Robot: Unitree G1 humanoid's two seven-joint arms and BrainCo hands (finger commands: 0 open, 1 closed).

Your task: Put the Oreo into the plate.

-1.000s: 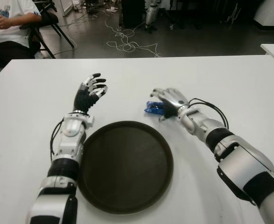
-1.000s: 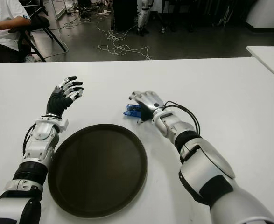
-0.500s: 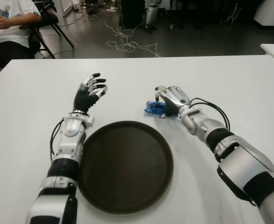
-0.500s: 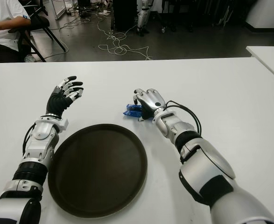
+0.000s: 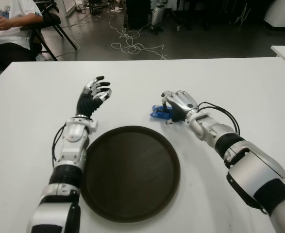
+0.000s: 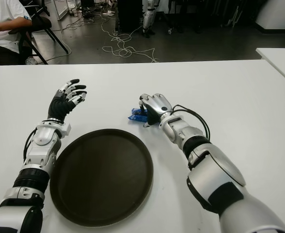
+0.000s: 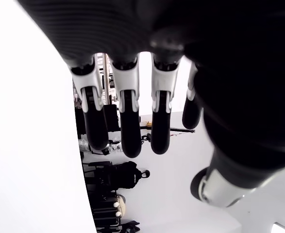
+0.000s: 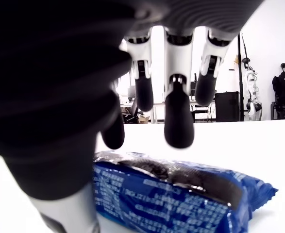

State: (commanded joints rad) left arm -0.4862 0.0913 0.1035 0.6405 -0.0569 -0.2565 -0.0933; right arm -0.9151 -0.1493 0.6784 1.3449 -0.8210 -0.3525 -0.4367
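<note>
Oreo (image 5: pixel 158 112): small blue foil packet, sealed, lying flat on the white table (image 5: pixel 229 82); sits just beyond the plate's far right rim, apart from it; plate (image 5: pixel 131 172): round, dark brown, raised rim, flat on the table near the front edge, nothing in it

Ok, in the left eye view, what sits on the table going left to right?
Left hand → plate → Oreo pack → right hand, fingers curled over the pack.
</note>
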